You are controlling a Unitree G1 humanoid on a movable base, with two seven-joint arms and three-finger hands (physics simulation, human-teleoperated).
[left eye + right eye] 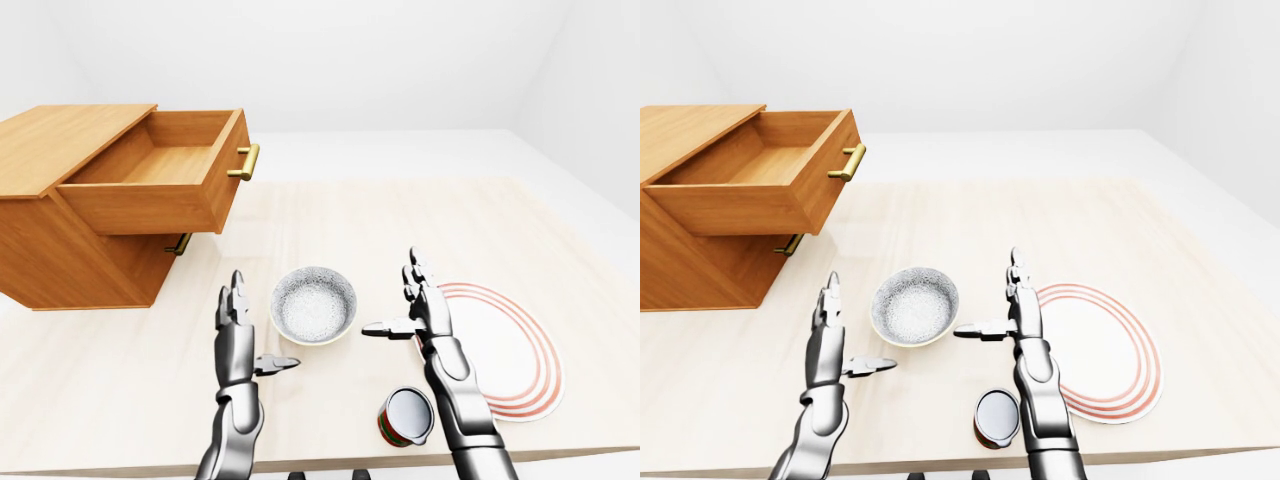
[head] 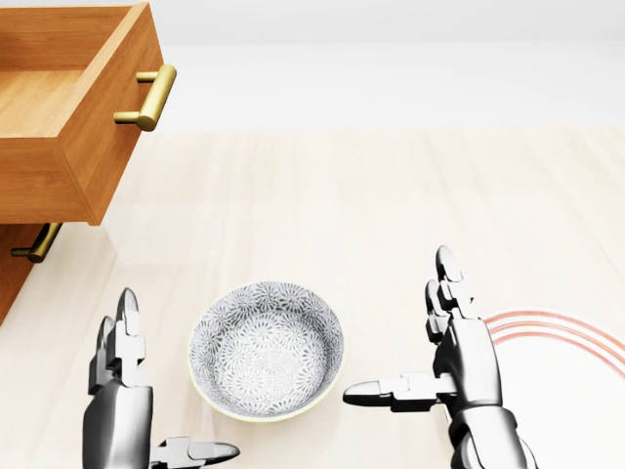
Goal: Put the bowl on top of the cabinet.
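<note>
A grey-and-white patterned bowl (image 2: 266, 350) sits upright on the pale wooden table (image 1: 400, 230), between my two hands. My left hand (image 2: 146, 391) stands open to the bowl's left, fingers up and thumb pointing toward it, not touching. My right hand (image 2: 415, 342) is open on the bowl's right, its thumb close to the rim but apart from it. The wooden cabinet (image 1: 60, 230) stands at the left of the table, its flat top (image 1: 60, 140) bare and its upper drawer (image 1: 160, 175) pulled out with a brass handle.
A white plate with red rings (image 1: 505, 350) lies right of my right hand. A small can (image 1: 406, 416) stands upright near the table's bottom edge, beside my right forearm. The cabinet's lower drawer handle (image 1: 180, 244) shows beneath the open drawer.
</note>
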